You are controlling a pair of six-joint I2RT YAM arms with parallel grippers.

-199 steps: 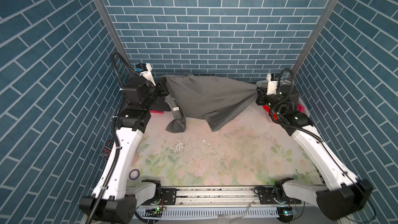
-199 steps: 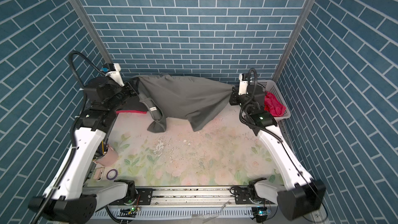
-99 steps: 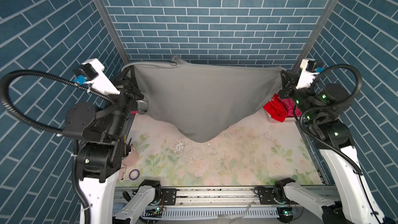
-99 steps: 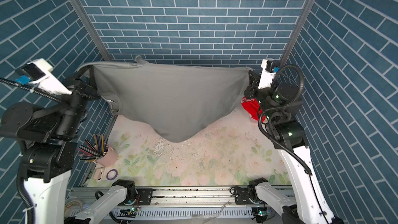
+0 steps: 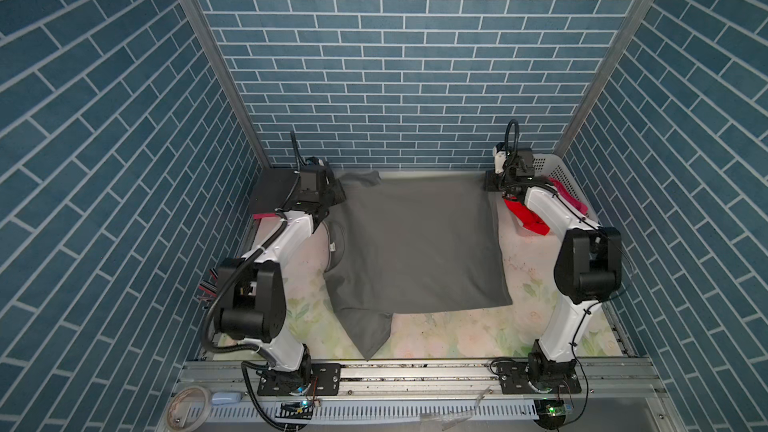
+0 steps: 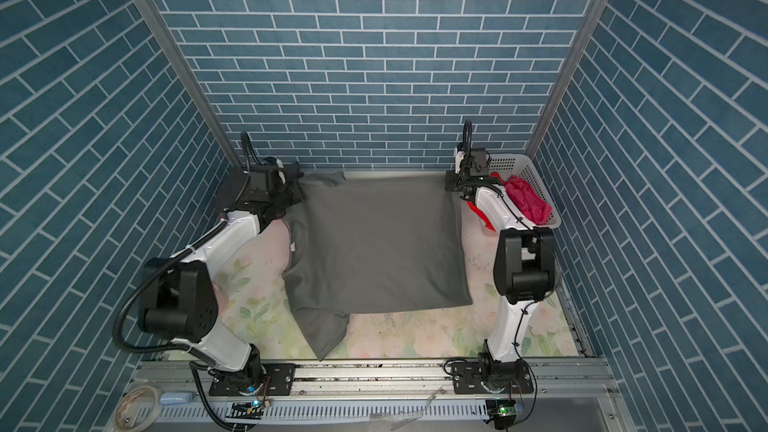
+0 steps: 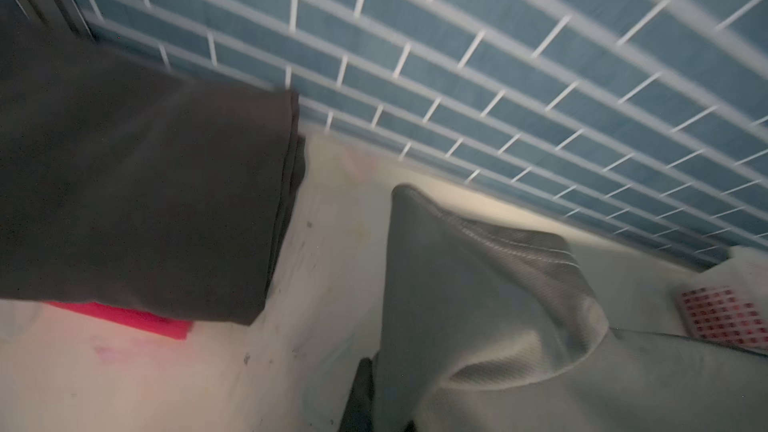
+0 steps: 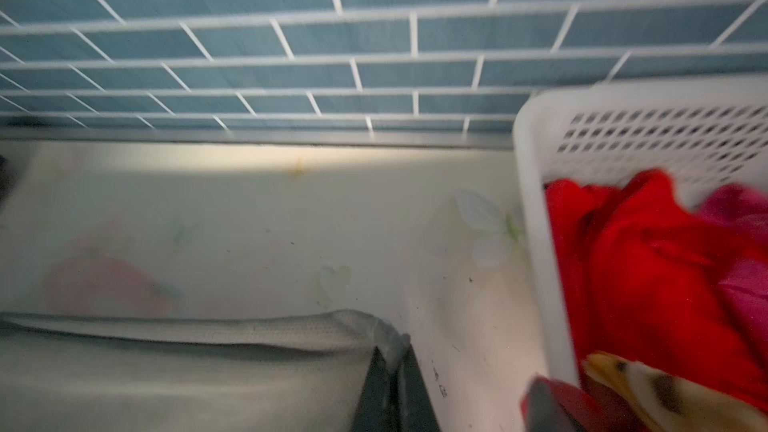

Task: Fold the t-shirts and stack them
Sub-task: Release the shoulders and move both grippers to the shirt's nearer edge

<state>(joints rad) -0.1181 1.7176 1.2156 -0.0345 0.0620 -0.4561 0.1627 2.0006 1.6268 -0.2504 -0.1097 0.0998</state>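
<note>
Across the mat (image 5: 457, 338) we were swinging the grey t-shirt (image 5: 415, 243) down, with the left gripper (image 5: 337, 196) and right gripper (image 5: 493, 185) each clamped on a far corner. We judged spreading nearly done; the next move called for releasing, then regripping to fold.

five cloth t-shirts: one large plain mid-grey t-shirt (image 5: 415, 243), one folded charcoal t-shirt (image 5: 272, 191), one folded pink-red t-shirt (image 7: 124, 317), one crumpled red t-shirt (image 8: 644, 263), one magenta-pink t-shirt (image 6: 528, 201); one white perforated plastic basket (image 6: 534, 174).

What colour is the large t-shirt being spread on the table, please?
Plain mid-grey; the large cloth t-shirt shows best in a top view.
</note>
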